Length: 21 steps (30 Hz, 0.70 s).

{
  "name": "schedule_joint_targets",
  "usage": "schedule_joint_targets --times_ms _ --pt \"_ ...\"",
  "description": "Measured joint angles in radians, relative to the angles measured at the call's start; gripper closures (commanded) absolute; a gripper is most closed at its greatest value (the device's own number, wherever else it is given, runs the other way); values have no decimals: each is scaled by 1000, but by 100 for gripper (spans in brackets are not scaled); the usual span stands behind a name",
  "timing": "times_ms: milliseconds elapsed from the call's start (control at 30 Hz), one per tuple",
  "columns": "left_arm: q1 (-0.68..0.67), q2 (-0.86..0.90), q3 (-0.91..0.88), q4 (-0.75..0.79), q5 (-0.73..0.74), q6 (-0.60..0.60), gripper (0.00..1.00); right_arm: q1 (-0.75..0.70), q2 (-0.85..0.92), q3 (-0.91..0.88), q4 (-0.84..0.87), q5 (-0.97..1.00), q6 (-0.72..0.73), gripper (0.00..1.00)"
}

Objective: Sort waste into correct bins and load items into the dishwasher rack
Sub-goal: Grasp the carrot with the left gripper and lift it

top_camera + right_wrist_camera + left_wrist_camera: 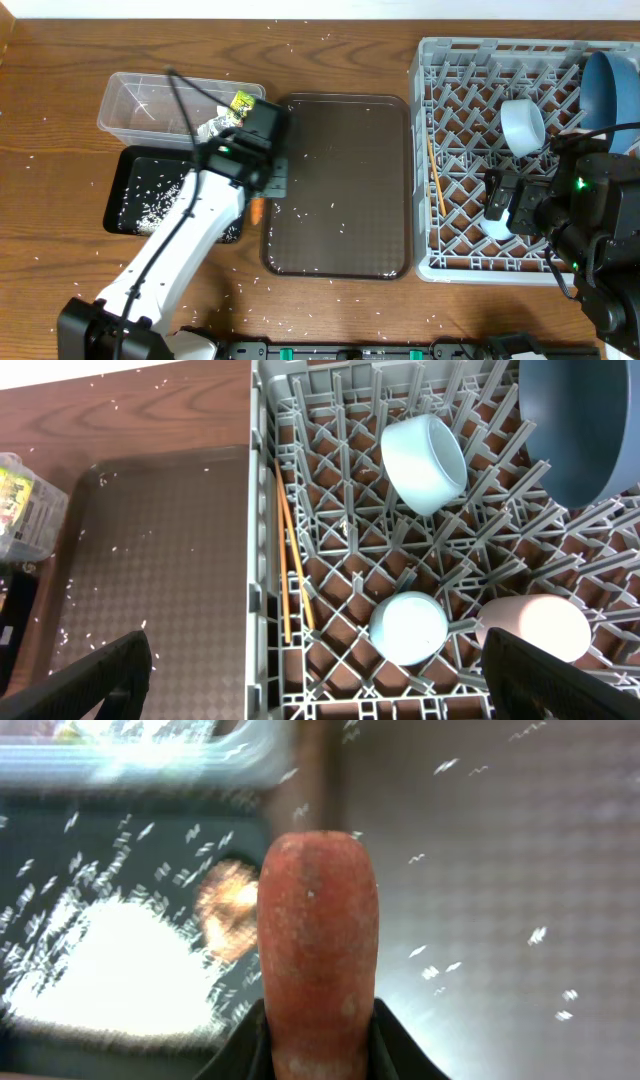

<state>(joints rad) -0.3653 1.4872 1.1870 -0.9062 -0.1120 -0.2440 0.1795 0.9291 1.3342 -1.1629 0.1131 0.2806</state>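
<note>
My left gripper [264,182] [318,1058] is shut on the orange carrot [257,211] [318,940], holding it over the gap between the black tub [128,165] and the brown tray. The black tub holds white rice [100,960] and a brown food lump [228,908]. The clear tub [140,100] holds the yellow-green wrapper [242,102] and crumpled white paper [210,128]. My right gripper [325,690] is open and empty over the grey rack [432,262]. In the rack are a white bowl [425,463], a dark-blue plate [580,425], a light-blue cup [408,627], a pink cup [533,628] and chopsticks [290,550].
The dark brown flat tray [340,185] lies between the tubs and the rack, with rice grains scattered on it and on the wooden table [60,60]. My left arm crosses over the black tub's right side.
</note>
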Motion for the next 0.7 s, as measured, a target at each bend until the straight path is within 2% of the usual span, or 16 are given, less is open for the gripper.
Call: schedule_joint_targets --times_ms 67,100,133,167,433,500,600,700 --pt "49 3 0 -29 0 -6 86 0 0 0 0 0 0 1" --pt "82 5 -1 -32 2 -20 83 0 0 0 0 0 0 1" --pt "113 5 -3 -30 0 -38 73 0 0 0 0 0 0 1" --pt "146 5 -6 -21 0 -58 72 0 0 0 0 0 0 1" --pt "378 5 -174 159 0 -452 71 0 0 0 0 0 0 1" --pt "404 5 -219 207 1 -543 51 0 0 0 0 0 0 1" --pt "435 5 -275 296 4 -661 48 0 0 0 0 0 0 1" --pt "457 7 -284 327 4 -727 45 0 0 0 0 0 0 1"
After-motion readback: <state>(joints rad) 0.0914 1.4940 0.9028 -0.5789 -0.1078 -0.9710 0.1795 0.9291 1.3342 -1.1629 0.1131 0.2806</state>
